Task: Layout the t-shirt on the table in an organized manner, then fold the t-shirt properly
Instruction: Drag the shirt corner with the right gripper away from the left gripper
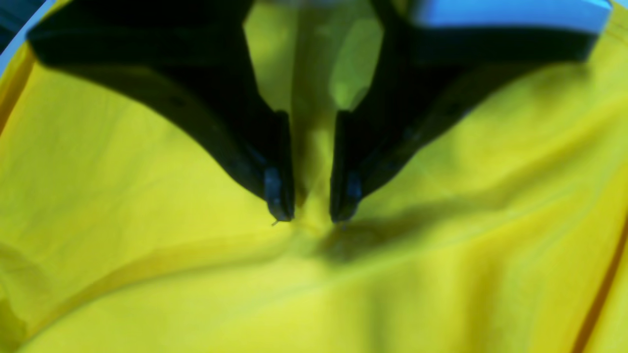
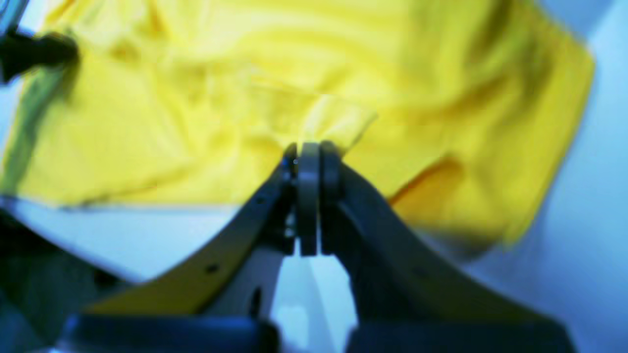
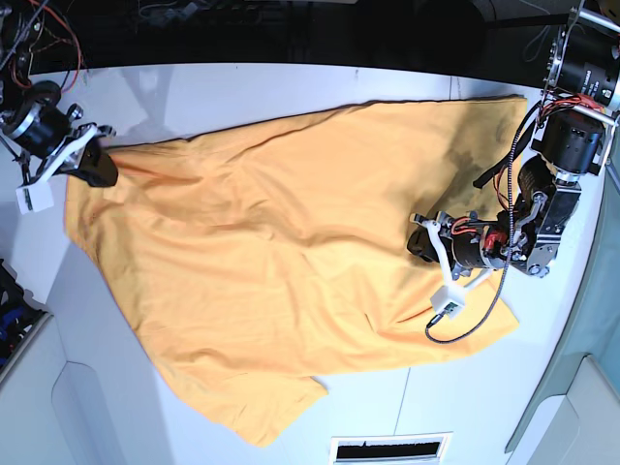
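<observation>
The orange t-shirt (image 3: pixel 271 242) lies spread and wrinkled across the white table (image 3: pixel 242 87), with one end bunched at the back left. My left gripper (image 3: pixel 418 242) is down on the shirt's right part. In the left wrist view its black fingers (image 1: pixel 279 196) stand close together at the left gripper (image 1: pixel 311 213), with a ridge of the t-shirt (image 1: pixel 147 269) between them and creases running out from the tips. My right gripper (image 3: pixel 95 167) is at the shirt's far left edge. The right gripper (image 2: pixel 308 147) is shut on a bit of the t-shirt (image 2: pixel 196 122).
A dark slotted vent (image 3: pixel 387 449) sits in the table's front edge. Loose cables (image 3: pixel 44 29) and motor housings crowd the back left corner. The left arm's cable (image 3: pixel 484 310) loops over the shirt's right edge. The table's right edge (image 3: pixel 581 291) is close behind that arm.
</observation>
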You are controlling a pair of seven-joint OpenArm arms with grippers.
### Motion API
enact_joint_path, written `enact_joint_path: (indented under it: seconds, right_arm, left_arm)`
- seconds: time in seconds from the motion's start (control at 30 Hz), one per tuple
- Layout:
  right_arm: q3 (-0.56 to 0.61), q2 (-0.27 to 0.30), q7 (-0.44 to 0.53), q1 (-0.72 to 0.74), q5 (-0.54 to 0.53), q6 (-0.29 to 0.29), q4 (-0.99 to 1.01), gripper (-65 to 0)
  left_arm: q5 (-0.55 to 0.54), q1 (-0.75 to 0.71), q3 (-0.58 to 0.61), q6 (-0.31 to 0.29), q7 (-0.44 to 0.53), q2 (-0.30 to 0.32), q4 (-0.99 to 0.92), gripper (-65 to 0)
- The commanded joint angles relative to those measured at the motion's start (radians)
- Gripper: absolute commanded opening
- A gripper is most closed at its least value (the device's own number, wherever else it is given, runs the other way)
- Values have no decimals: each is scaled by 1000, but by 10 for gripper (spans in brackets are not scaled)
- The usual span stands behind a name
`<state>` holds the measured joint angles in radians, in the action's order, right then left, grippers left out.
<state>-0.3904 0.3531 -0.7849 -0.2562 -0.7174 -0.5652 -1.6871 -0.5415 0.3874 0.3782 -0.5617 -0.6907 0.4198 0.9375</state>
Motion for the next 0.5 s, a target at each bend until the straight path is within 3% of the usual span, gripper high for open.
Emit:
enact_joint_path:
  seconds: [0.0,0.47]
  right_arm:
    - [-18,15,22,-27,-21,-11,-42,-650]
    - [-90,12,18,-307,-24,-8,-127,-650]
  left_arm:
    - [8,14,-3,2,-9,10,8,-478]
    - [-5,14,-3,1,-9,10,8,-478]
